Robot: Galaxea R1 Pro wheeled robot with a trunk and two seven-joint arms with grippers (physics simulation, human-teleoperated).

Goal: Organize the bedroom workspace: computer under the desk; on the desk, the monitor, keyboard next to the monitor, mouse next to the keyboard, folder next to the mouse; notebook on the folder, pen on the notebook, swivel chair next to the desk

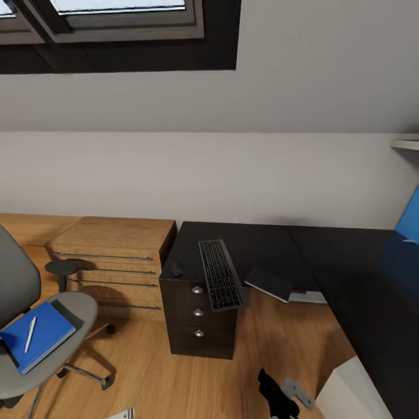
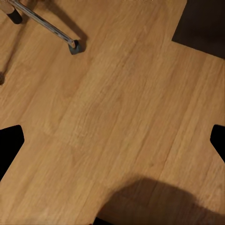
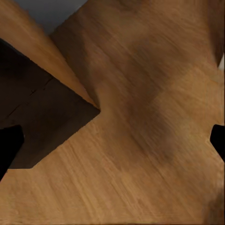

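The grey swivel chair stands at the lower left in the head view. The blue folder lies on its seat, with the pale pen on top. The keyboard lies on the black drawer unit, its near end past the front edge. A small dark mouse sits to its left. The dark notebook rests tilted at the front edge of the black desk. The monitor and computer are partly in view at the right. My left gripper and right gripper hang open over the wood floor.
Low light-wood drawers stand against the wall between the chair and the drawer unit. The monitor's blue screen rises at the desk's far right. The white computer case stands under the desk's near edge. A chair leg and caster are in the left wrist view.
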